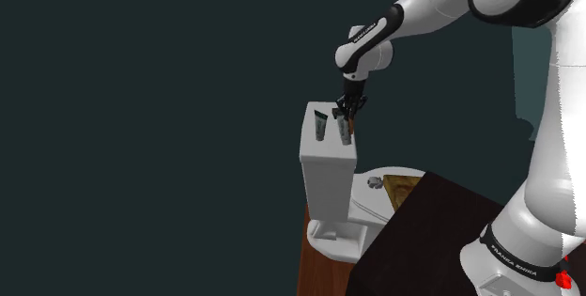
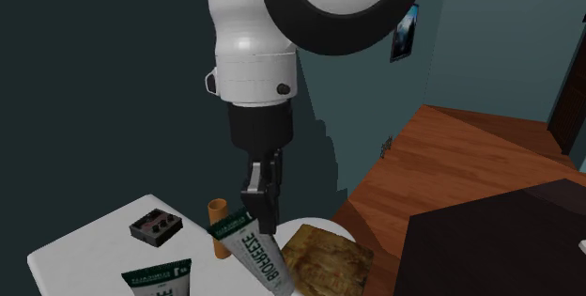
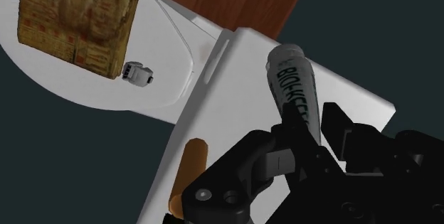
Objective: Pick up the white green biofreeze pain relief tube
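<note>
Here, black hand [image 2: 259, 211] clenched on white-green Biofreeze tube [image 2: 257, 257], crimped end up, orange cylinder [image 2: 217, 221] just beside

Dim, evenly lit renders with faint shadows

So everything here sits on a white toilet. The flat tank lid [image 2: 80, 247] has a small dark box with knobs [image 2: 155, 228], an orange-brown cylinder [image 2: 217, 217] near it, and a white tube with a green band [image 2: 158, 278] down by the second exterior view's bottom edge. The Biofreeze tube [image 2: 258, 258] is tilted over that same lid right next to the cylinder, but I can't tell if its end touches the surface. On the rounded seat cover [image 3: 85, 91] there's a brown crusty-looking block [image 2: 324, 261] and a tiny white-grey thing [image 3: 136, 73] just beside it — no idea what that one is.
</note>
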`<control>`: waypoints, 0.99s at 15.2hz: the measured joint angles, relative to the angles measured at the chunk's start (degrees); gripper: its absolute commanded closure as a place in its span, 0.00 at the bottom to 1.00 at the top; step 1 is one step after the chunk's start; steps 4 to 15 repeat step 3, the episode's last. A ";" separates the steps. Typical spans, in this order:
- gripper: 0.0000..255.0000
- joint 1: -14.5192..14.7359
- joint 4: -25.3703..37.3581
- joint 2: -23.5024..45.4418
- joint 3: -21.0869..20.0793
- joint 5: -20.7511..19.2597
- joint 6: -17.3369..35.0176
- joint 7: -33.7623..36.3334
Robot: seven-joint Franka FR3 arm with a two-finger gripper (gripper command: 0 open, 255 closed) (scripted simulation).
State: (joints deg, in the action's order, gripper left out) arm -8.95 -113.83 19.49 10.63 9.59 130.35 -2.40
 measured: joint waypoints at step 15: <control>1.00 0.04 0.31 -1.28 0.21 -0.43 -1.55 0.24</control>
